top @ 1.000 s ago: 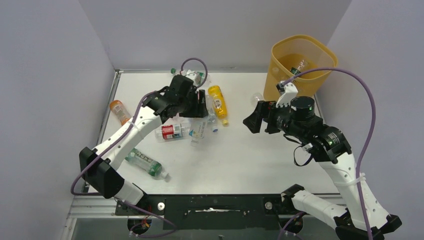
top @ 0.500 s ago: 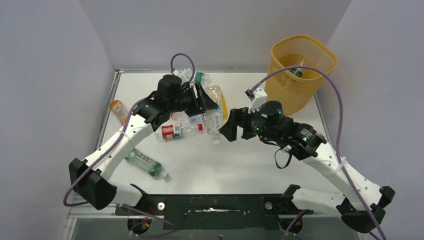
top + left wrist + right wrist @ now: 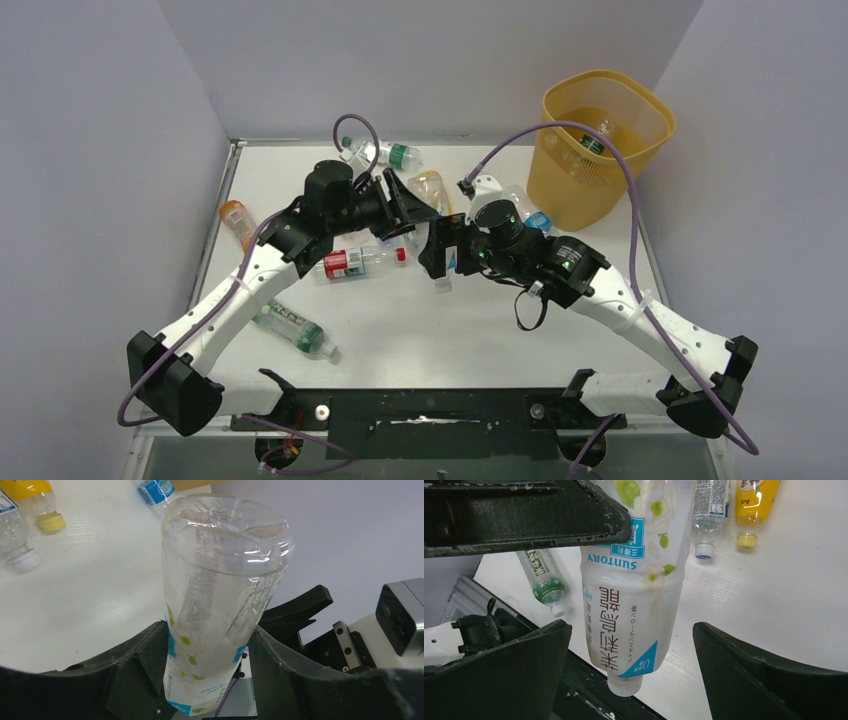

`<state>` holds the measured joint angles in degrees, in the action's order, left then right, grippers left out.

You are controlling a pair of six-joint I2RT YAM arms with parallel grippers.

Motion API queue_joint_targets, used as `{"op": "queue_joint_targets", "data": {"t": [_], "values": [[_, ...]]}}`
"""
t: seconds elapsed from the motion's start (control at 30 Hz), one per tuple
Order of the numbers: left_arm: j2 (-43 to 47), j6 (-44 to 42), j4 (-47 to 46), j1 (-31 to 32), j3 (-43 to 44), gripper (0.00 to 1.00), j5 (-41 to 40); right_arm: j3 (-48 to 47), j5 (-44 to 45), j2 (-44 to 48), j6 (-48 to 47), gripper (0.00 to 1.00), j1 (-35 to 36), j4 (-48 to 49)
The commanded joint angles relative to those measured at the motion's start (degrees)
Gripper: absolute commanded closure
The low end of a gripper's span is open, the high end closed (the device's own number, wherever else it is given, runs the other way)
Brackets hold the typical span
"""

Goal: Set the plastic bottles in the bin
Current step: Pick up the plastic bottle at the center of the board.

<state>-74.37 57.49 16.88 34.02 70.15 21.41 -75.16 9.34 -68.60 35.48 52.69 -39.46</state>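
Centre frame, the left gripper (image 3: pixel 207 652) clamps a clear Suntory bottle (image 3: pixel 634 605), its cap toward the lower edge. The right gripper (image 3: pixel 632 629) is spread wide, flanking it without touching.

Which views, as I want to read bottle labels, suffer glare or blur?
Left wrist: highlights glint on the clear base of the held bottle, label partly hidden. Right wrist: its print is sharp and readable. Top external: evenly lit, labels too small.

High overview, wrist close-ups share one bottle (image 3: pixel 220 605)
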Motion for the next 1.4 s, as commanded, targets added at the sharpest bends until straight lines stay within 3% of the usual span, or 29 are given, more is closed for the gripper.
{"op": "queue_joint_targets", "data": {"t": [0.0,0.13,0.5,0.7,0.93,1.07,1.2,1.37], "values": [[2.84,1.34,-5.04,-0.3,-0.02,0.52,2.0,-3.19,2.88,-0.81,0.55,0.02,0.84,3.45],[3.67,1.96,-5.89,-0.4,-1.27,0.52,2.26,-4.17,2.74,-2.31,0.13,0.02,0.99,3.66],[4.68,2.27,-6.25,-0.38,-1.91,0.48,3.19,-4.6,2.35,-3.47,-0.15,0.46,1.45,3.98],[4.33,1.09,-4.92,-0.52,-1.4,0.36,2.66,-4.48,2.8,-2.96,-0.1,0.58,1.44,3.49],[3.7,-5.26,4.57,-3.1,4.42,0.21,0.64,-5.7,5.48,-2.55,-1.08,0.59,1.18,1.1],[4.22,-10.5,12.51,-5.59,8.94,0.18,-2.88,-9.45,6.44,-2.56,-2.6,0.59,-1.47,-2.99],[5.29,-13.67,16.59,-6.95,10.29,0.17,-4.94,-14.1,3.23,-2.07,-5.96,0.59,-9.46,-5.67],[7.07,-14.81,18.05,-7.08,6.78,0.17,-6.73,-26.33,-4.68,-5.25,-12.13,0.58,-26.64,-9.69]]}}
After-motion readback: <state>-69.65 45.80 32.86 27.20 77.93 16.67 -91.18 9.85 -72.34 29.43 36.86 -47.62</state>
